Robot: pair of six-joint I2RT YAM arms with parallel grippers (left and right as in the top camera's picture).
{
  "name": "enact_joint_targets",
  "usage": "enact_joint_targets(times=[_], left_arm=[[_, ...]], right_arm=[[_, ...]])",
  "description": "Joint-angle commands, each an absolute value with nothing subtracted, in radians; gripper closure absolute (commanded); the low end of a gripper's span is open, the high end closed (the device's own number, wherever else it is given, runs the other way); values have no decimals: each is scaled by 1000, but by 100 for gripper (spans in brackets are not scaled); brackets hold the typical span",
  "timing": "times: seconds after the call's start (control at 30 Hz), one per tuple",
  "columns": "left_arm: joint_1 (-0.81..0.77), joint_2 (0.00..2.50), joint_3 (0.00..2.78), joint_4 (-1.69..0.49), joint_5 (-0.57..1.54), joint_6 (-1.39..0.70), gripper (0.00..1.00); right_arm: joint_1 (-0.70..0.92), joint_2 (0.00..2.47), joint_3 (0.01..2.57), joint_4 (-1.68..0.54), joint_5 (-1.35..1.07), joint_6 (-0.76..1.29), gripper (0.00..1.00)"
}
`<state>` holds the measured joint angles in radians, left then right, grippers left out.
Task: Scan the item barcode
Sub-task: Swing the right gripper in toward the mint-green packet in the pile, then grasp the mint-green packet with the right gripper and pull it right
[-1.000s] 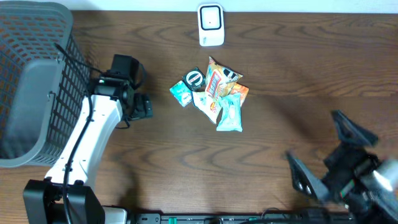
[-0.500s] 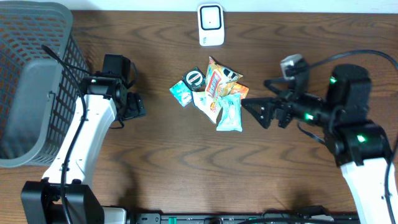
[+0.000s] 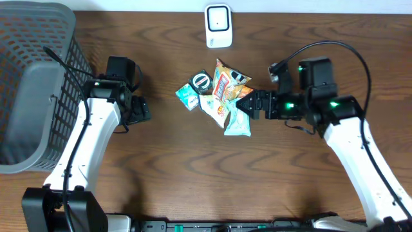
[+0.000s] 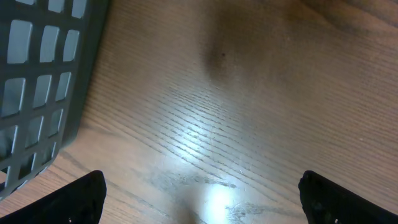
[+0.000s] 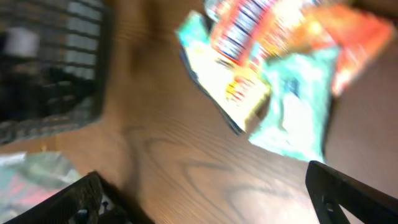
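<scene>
- Movement: right gripper (image 3: 247, 105) has swung in beside the snack pile (image 3: 222, 96), jaws wide, empty.
- Meanwhile left gripper (image 3: 145, 110) unmoved near basket (image 3: 32, 84), gaping, empty.
- White scanner (image 3: 218, 26) sits beyond the pile.

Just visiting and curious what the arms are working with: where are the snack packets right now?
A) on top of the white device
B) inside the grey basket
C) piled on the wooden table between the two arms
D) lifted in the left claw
C: the overhead view shows the snack packets piled on the wooden table, well apart from the grey basket at the side.
</scene>
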<state>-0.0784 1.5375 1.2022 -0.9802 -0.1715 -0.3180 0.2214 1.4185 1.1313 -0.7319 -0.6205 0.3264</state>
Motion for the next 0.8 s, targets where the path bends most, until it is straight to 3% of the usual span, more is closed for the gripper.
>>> enact_joint_targets(times=[0.0, 0.3, 0.6, 0.77], left_arm=[[-75, 1538, 1196, -983, -192, -332, 2], [-75, 1537, 1196, -983, -192, -331, 2], [-75, 1537, 1196, -983, -192, -332, 2], [-75, 1538, 1196, -983, -192, -331, 2]], right_arm=[[230, 1441, 1148, -762, -538, 397, 1], [231, 1441, 1148, -781, -537, 397, 1], [304, 1545, 1151, -662, -525, 422, 1], [320, 1655, 1205, -789, -374, 398, 1]])
